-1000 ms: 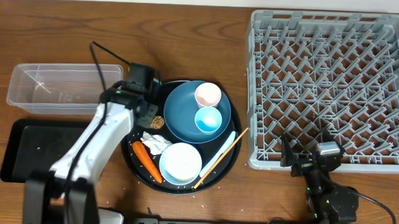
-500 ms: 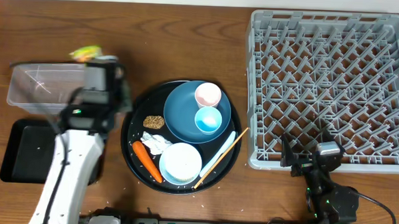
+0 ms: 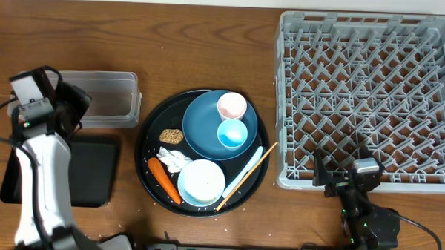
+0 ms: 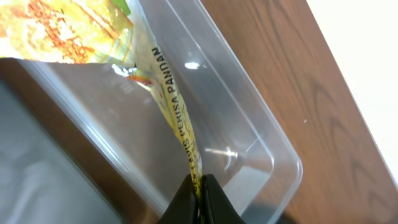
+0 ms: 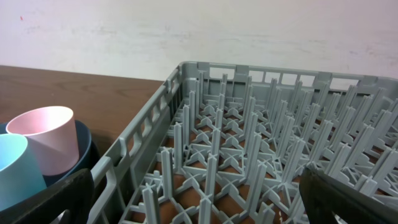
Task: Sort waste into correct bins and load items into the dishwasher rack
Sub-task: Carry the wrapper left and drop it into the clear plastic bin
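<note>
Left jaws pinched tight on wrapper (image 4: 74, 34) over tub (image 4: 252, 109); right jaws spread wide, empty, by rack (image 5: 152, 115).

I see yellow-orange snack wrapper (image 4: 68, 31), black lettering; clear tub (image 4: 239, 93); grey lattice rack (image 3: 364, 93); dark-blue plate (image 3: 200, 129); pink cup (image 3: 232, 105).

The snack wrapper (image 4: 74, 34) runs off the top edge.
</note>
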You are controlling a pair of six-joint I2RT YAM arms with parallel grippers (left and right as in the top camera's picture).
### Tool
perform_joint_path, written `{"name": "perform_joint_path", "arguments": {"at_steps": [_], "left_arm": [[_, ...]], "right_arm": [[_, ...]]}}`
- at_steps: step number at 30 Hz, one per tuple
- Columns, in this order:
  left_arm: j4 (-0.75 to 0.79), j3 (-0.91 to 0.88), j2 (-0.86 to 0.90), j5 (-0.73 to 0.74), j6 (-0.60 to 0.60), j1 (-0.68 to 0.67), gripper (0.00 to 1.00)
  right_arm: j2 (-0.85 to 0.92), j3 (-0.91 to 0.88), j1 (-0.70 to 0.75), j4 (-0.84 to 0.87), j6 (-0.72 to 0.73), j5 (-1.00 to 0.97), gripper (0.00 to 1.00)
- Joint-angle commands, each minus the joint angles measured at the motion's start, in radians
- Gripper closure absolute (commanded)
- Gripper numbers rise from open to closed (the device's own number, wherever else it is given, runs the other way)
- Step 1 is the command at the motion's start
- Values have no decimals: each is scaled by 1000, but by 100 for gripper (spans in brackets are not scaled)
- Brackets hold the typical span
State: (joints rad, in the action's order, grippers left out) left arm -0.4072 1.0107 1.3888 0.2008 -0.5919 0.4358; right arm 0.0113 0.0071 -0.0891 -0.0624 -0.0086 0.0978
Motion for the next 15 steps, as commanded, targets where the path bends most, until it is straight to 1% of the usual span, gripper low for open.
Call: {"name": "perform_joint_path", "arguments": {"at_steps": [1, 5, 8, 9, 11, 13, 15], "left_arm": [[49, 24, 72, 133, -24, 35, 94], [110, 24, 127, 135, -23, 44, 94], [145, 24, 131, 141, -23, 44, 93], [158, 24, 128, 152, -23, 44, 86], [174, 24, 118, 155, -23, 43, 51], [178, 24, 106, 154, -23, 44, 36], [178, 24, 93, 154, -23, 44, 33]], "right_arm": [[-4, -2, -3, -2, -8, 8, 1], [-4, -2, -3, -2, -7, 8, 1], [-4, -2, -3, -2, -8, 8, 1], [-4, -2, -3, -2, -7, 8, 1], [-4, -2, -3, -2, -8, 8, 1], [-4, -2, -3, -2, -8, 8, 1], [-4, -2, -3, -2, -7, 8, 1]]}}
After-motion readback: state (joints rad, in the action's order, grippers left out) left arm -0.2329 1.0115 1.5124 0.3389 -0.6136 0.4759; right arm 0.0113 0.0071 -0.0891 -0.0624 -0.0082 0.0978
